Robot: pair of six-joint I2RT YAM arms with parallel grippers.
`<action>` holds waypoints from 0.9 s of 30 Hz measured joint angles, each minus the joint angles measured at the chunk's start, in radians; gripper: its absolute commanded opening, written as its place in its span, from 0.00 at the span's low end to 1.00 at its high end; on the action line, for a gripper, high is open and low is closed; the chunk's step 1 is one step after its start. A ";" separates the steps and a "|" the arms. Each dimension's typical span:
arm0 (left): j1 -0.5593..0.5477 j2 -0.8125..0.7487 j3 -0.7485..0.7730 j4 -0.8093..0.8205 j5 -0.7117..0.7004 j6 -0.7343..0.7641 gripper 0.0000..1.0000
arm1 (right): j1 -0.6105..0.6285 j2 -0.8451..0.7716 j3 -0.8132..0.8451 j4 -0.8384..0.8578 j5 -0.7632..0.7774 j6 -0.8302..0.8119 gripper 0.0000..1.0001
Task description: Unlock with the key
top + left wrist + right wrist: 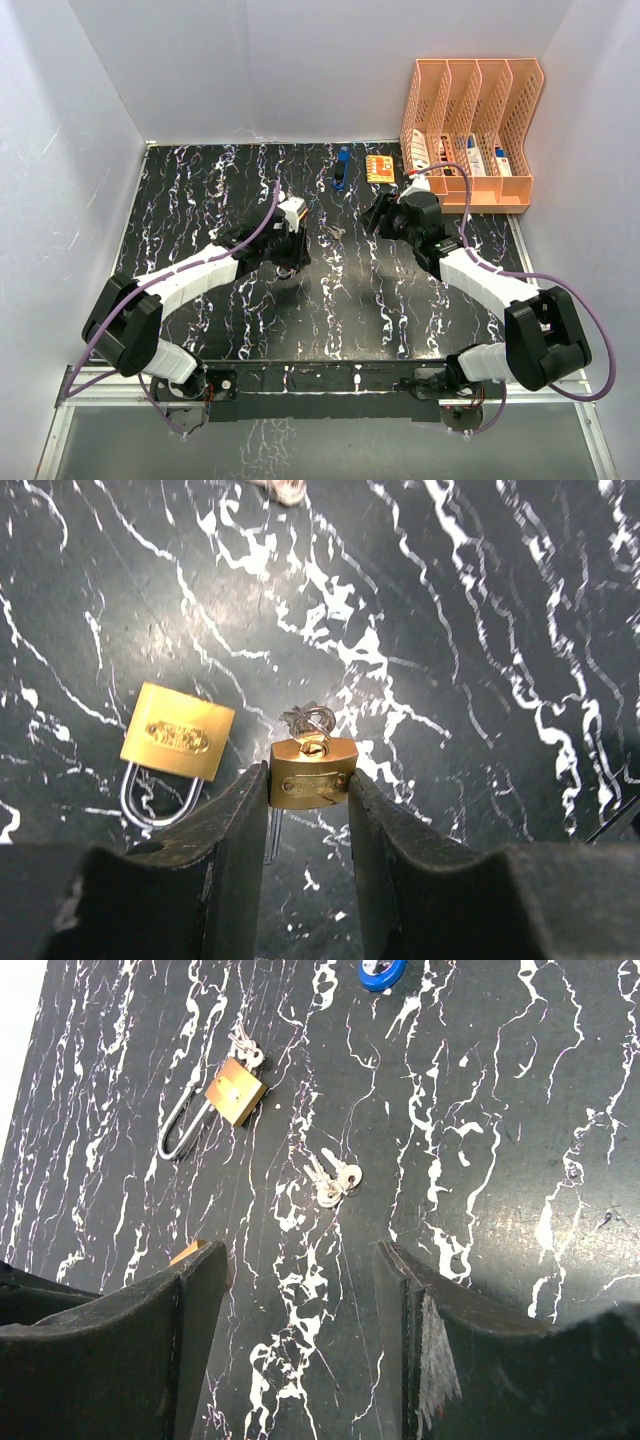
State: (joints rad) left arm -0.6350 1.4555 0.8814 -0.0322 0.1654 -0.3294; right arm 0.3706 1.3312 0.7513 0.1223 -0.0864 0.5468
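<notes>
In the left wrist view my left gripper (309, 780) is shut on a small brass padlock (313, 765), its fingers pressed on both sides of the body. The keyhole faces up, with a silvery key ring (308, 718) just behind it. Its narrow shackle (272, 830) hangs below. A second brass padlock (178, 732) lies flat to the left. In the right wrist view my right gripper (295, 1260) is open and empty above the table. Loose keys (333, 1180) lie just ahead of it. A brass padlock with keys (235, 1090) lies further off.
In the top view both grippers, left (290, 250) and right (380, 215), hover mid-table with the loose keys (333, 230) between them. A blue object (340, 168) and a small orange box (378, 168) lie at the back. A peach file rack (470, 110) stands at the back right.
</notes>
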 measured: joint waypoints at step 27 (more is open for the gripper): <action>-0.226 0.062 -0.087 -0.207 -0.172 0.038 0.00 | 0.000 0.017 0.000 0.000 -0.044 0.001 0.59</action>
State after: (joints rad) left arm -0.8608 1.5173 0.7948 -0.2390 -0.0063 -0.2913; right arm 0.3710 1.3479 0.7517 0.1226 -0.1303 0.5480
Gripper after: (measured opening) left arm 0.326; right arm 0.588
